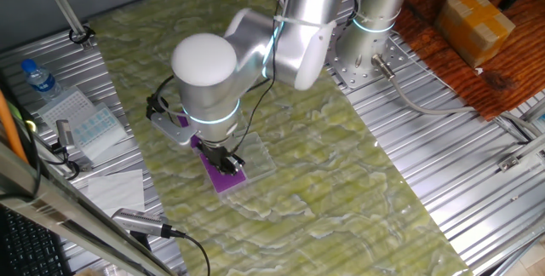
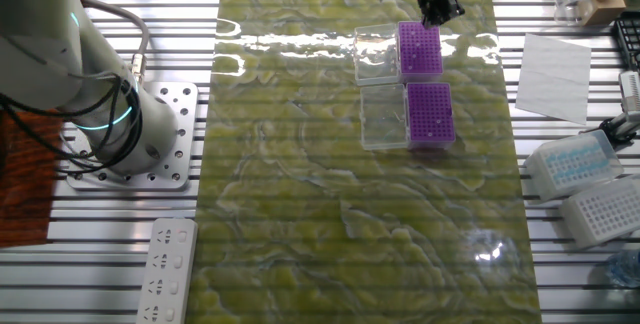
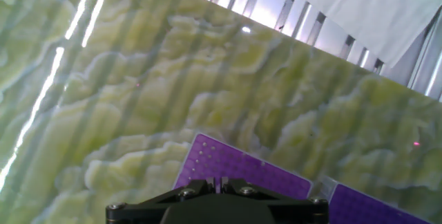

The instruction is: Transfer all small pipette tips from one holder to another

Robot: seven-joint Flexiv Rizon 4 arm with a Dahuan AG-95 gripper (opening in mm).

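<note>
We saw the gripper [image 2: 440,9] hanging over the far purple rack [image 2: 421,49] in the other fixed view, right above its far edge. Fingers were too dark & small to read there, and in the hand view only the black gripper body [image 3: 217,207] showed at the bottom edge, so we couldn't tell if it was parted or clenched, or holding anything.

Small pipette tips [image 3: 200,156] showed as a few pale dots near the left corner of the rack top in the hand view, w/ the 2nd purple rack [image 3: 373,210] just beside it at lower right. In the other fixed view the near purple rack [image 2: 431,114] sat just beside the far one, each w/ a clear lid [image 2: 378,54] open to its left. Both racks lay on the green marbled mat [image 2: 300,184].

In one fixed view the arm [image 1: 209,80] hid part of the racks; much of one purple top, its clear lid and bits of the other rack showed.
</note>
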